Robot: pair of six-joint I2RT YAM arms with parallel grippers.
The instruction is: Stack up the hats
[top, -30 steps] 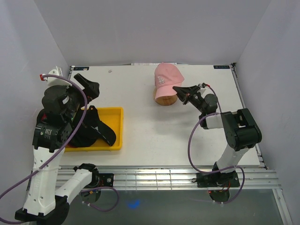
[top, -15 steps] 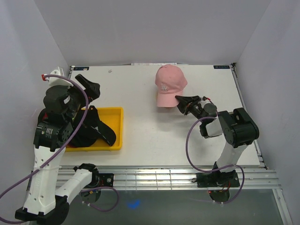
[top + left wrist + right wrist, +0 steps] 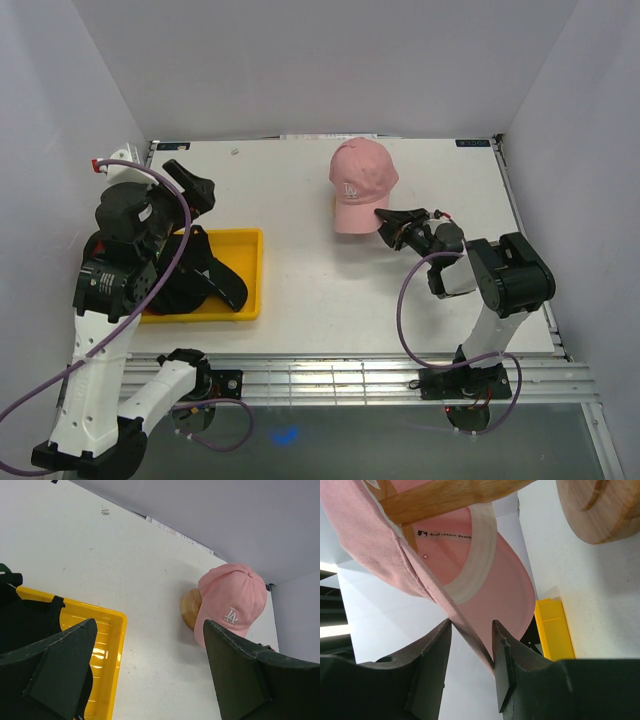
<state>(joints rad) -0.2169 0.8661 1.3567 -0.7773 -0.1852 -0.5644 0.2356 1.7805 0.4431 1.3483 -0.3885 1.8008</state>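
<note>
White table [image 3: 300, 290], pale walls [image 3: 320, 60]; left end effector [image 3: 150, 627] released, right end effector [image 3: 471, 629] released astride pink cap [image 3: 360, 180]

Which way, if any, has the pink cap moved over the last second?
Yes: the pink cap has slid toward the near edge, now covering the wooden stand seen below it earlier from above.

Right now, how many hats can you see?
2 for certain: a pink cap on the wooden stand, a black cap in the yellow tray. The left arm covers that pile, so more may be hidden.
</note>
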